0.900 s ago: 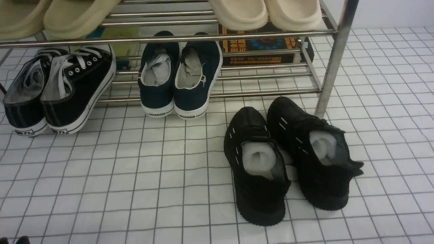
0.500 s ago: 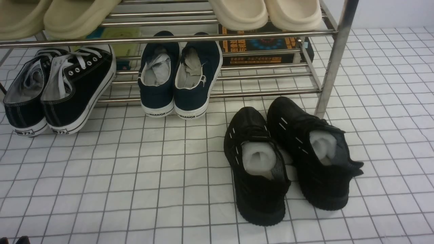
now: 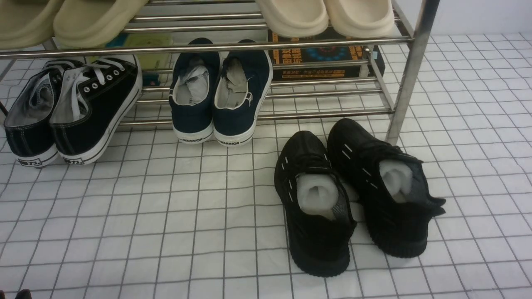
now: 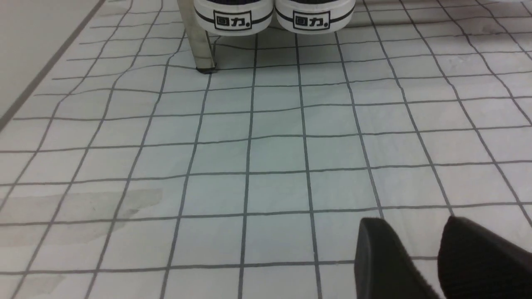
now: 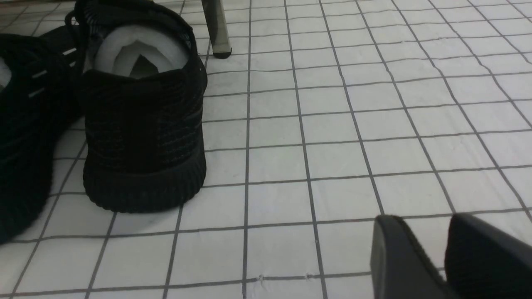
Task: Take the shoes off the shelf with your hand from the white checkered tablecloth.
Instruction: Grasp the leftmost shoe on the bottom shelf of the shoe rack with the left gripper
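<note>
Barely in shot, the left tool (image 4: 413, 224) shows only two black fingertips, parted over bare cloth and gripping nothing. The right tool (image 5: 424, 218) is cropped the same way, fingers apart and empty, just beside the heel of the black knit sneakers (image 5: 141, 124). Both hover low over the white checkered tablecloth (image 3: 166, 207) covering the worktop. Well ahead of the left tool, the shoes (image 3: 72, 110) sit at the left end of the shelf (image 3: 409, 70), on its lowest tier, heels jutting out over the front bar. Its wrist view crops them to their white heel caps. A navy pair (image 3: 220, 95) sits alongside. Pale slippers (image 3: 324, 16) on the tier above are cut off. A dark sliver (image 3: 23, 294) at the front view's lower edge is unidentifiable.
</note>
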Controlling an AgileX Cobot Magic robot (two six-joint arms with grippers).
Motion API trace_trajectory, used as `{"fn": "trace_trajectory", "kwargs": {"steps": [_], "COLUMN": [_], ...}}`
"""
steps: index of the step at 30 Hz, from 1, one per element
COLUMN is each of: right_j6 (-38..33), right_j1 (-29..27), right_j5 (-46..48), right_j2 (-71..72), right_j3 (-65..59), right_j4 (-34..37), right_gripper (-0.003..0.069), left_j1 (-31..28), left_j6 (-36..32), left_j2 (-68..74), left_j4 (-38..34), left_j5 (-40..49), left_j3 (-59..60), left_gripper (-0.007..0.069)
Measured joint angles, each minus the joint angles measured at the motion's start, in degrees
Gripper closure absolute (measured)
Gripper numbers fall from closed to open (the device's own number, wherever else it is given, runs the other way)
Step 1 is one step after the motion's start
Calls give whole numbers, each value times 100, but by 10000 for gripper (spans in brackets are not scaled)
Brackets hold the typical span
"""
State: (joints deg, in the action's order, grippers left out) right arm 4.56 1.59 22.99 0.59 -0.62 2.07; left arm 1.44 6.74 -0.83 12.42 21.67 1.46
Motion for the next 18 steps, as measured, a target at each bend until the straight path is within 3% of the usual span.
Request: {"fn": "trace_trajectory", "kwargs": {"steps": [2, 5, 6, 8, 10, 14, 18], "right_j6": [0, 0, 0, 0, 0, 0, 0], "right_j1": [0, 0, 0, 0, 0, 0, 0], "right_j5": [0, 0, 0, 0, 0, 0, 0], "right_j2": [0, 0, 0, 0, 0, 0, 0], "right_j3": [0, 0, 0, 0, 0, 0, 0], "right_j4": [0, 0, 0, 0, 0, 0, 0], "right_gripper": [457, 457, 457, 457, 456, 457, 457], "left_j1": [0, 0, 0, 0, 0, 0, 0], "left_j6": [272, 1330, 1418, 2580, 3285, 3880, 3898], "left_j2": [0, 0, 0, 0, 0, 0, 0], "left_j4": [-198, -1393, -1497, -2897, -3615, -4088, -4089], "left_j5": [-6, -91, -91, -118, -137, -294, -804], "left_j3": [0, 0, 0, 6, 11, 16, 22], "left_gripper": [385, 385, 385, 385, 385, 385, 388]}}
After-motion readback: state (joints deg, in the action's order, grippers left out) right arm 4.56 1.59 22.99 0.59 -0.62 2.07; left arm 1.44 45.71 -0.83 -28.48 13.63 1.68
